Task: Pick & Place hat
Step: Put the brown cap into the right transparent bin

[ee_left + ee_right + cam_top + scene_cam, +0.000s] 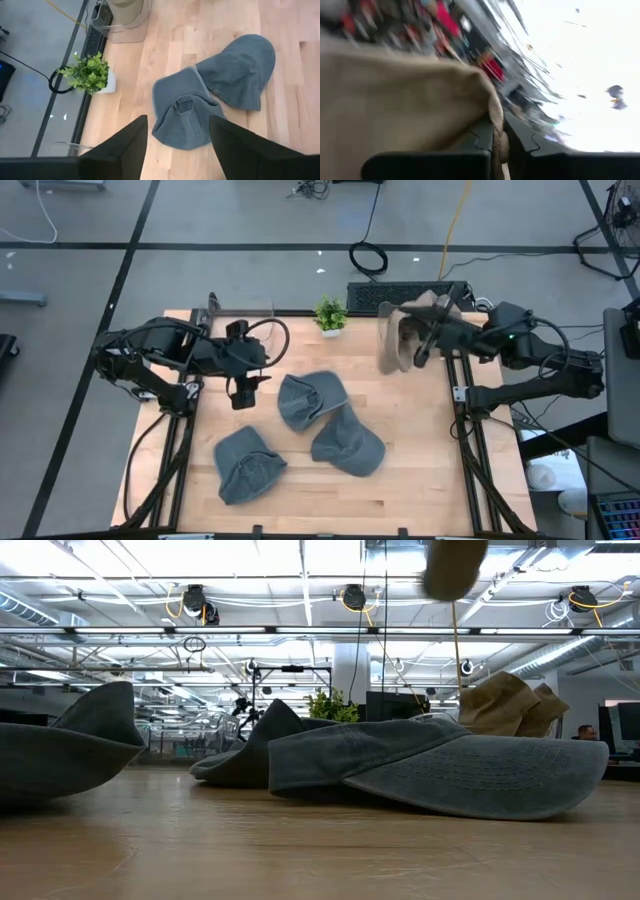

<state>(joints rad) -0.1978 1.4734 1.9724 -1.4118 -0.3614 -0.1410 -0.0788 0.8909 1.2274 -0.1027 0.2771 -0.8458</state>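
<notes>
Three grey-blue hats lie brim-down on the wooden table: one in the middle [310,398], one to its near right [348,445], one at the near left [248,463]. My right gripper [432,335] is shut on a tan hat [400,330] above the table's far right corner. My left gripper [243,385] is open and empty, left of the middle grey hat, which shows between its fingers in the left wrist view [182,112]. My right gripper pinches a rolled edge of the tan hat [496,122] between its two fingers. It comes at the hat from the table's right. The hat hangs beside and below the fingers, lifted clear of the table; its lower part [455,565] shows high in the low view.
A small potted plant [330,315] stands at the far edge's middle. A clear holder with something tan in it [127,12] stands at the far right corner, and tan cloth [510,705] shows low there. Bare wood lies along the near edge.
</notes>
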